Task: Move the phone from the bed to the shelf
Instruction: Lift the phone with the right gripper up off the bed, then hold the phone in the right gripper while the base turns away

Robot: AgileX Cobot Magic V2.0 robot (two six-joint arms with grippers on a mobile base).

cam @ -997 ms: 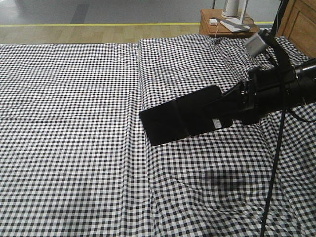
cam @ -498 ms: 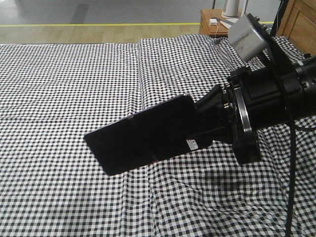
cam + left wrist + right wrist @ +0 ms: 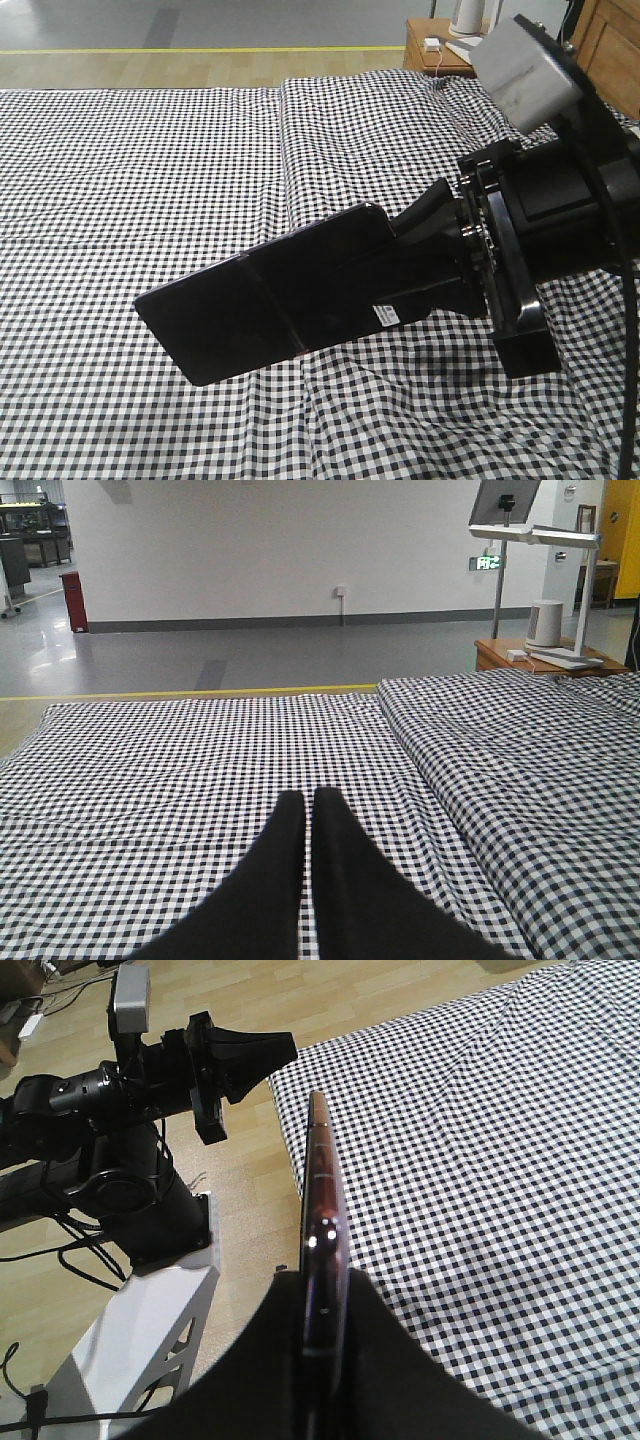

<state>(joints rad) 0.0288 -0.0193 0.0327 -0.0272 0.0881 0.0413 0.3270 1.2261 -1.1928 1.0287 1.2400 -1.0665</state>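
1. Nearest the front camera is the right gripper (image 3: 425,262). Its fingers (image 3: 385,1360) are clamped on the thin, glossy black phone with the pinkish metallic edge (image 3: 265,305), one finger on each broad face. They grip the end that carries the small white sticker (image 3: 385,314).
2. The relation your next move turns on is the phone's long axis. It runs straight out from the fingers, toward the robot's left and slightly downward in the front view. Most of its length overhangs unsupported, and the right wrist view shows it edge-on.
3. The right forearm reaches in roughly level from the right. The wrist is rolled so that the phone's broad face tilts up toward the front camera.
4. The phone hangs clear of the wide bed with the black-and-white gingham cloth (image 3: 120,180), and no part of it touches the cloth.
5. The left gripper (image 3: 306,805) has its fingers pressed together on nothing. It points across the bed and is well apart from the phone, so the right arm alone carries the load.
6. Farthest off, a small reddish-brown wooden side table (image 3: 430,55) stands beyond the bed's far corner.
7. The pale wooden shelf appears in no view. You will probably need to turn or drive the base before placing, but I cannot tell which way.
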